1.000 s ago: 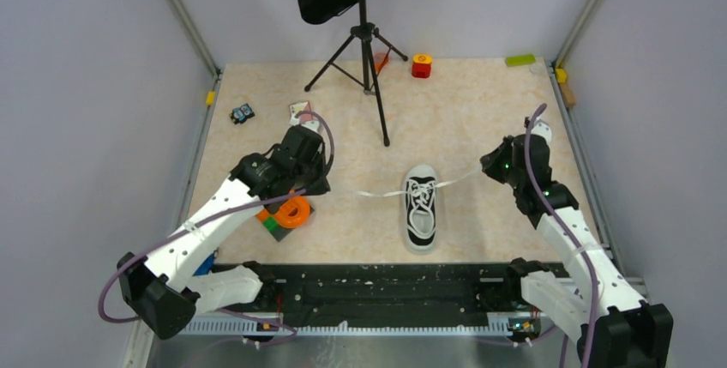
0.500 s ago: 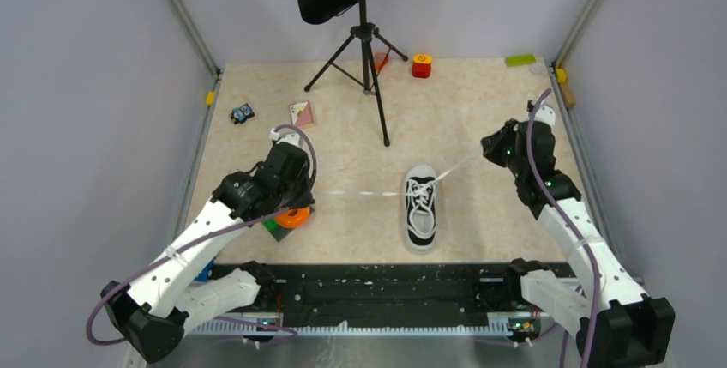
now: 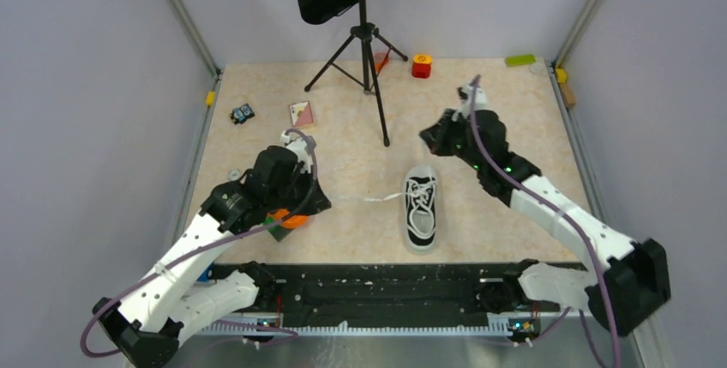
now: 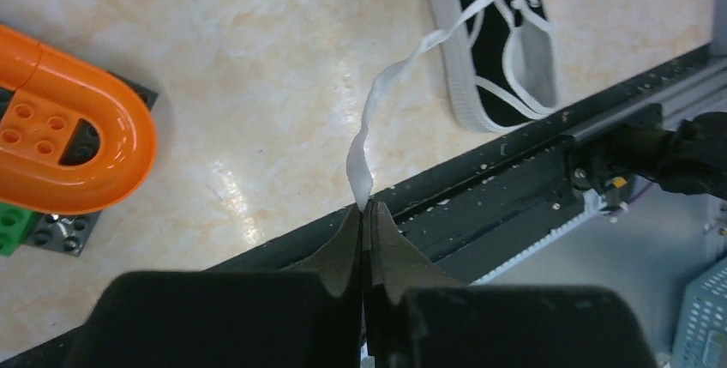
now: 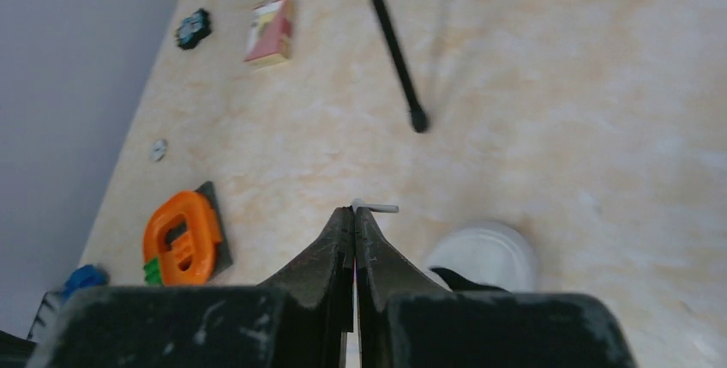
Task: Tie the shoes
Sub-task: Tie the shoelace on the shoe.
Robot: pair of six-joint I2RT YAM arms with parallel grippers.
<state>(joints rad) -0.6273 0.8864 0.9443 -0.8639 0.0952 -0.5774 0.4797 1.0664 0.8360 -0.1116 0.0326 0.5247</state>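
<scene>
The beige marbled tabletop [image 3: 480, 111] carries one small black canvas sneaker with white rubber toe cap and sole [image 3: 422, 214], lying at lower centre of the overhead view. The left gripper [image 4: 363, 218] is clamped on the end of one long white lace [image 4: 381, 93] drawn out leftward. The right gripper [image 5: 353, 218], above the sneaker in frame, is pinched on what appears to be the other lace tip [image 5: 377, 208] (its run to the shoe is not visible). Assessment: both ends are secured, but no crossing, loop or knot is formed, so the tying proper remains.
</scene>
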